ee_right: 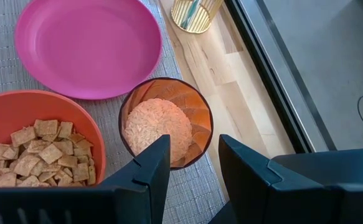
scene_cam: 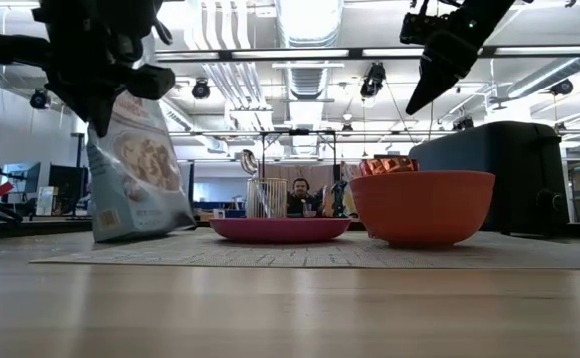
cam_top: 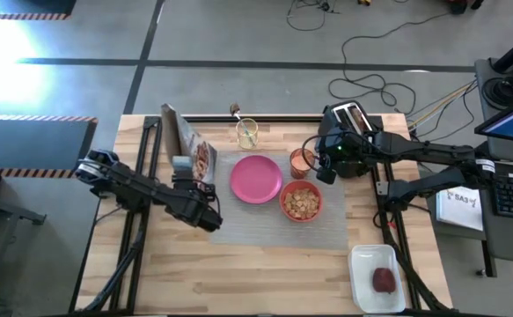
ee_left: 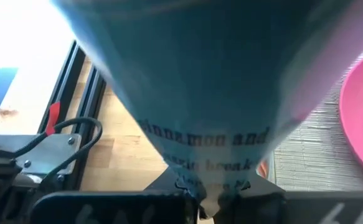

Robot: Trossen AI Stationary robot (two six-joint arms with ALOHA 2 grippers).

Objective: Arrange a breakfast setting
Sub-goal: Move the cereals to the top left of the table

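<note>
Cereal squares fill the bowl [cam_top: 301, 202], which sits on the placemat [cam_top: 265, 224] in the middle of the counter [cam_top: 238, 282], just beside the pink plate [cam_top: 256, 179]. The cup [cam_top: 301, 161], orange-tinted and holding a pale, grainy filling, stands on the placemat's far edge near both the bowl and the plate.

Directly above that cup hangs the right end effector [ee_right: 190, 165], its fingers [ee_right: 150, 168] parted with nothing between them and the cup's rim showing in the gap below. In the low view this end effector is clearly up off the counter. Behind it sits the black toaster [cam_top: 353, 116].

On the other side of the plate, the left end effector [ee_left: 201, 199] is closed on the side edge of a cereal bag [cam_top: 190, 145], which stands on the counter. The bag's lower corner is close to the placemat's edge.

Beyond the plate stands a clear glass [cam_top: 246, 133] with a spoon [cam_top: 236, 110] in it. At the near right corner a white tray [cam_top: 377, 278] carries a dark-red fruit [cam_top: 383, 280].
</note>
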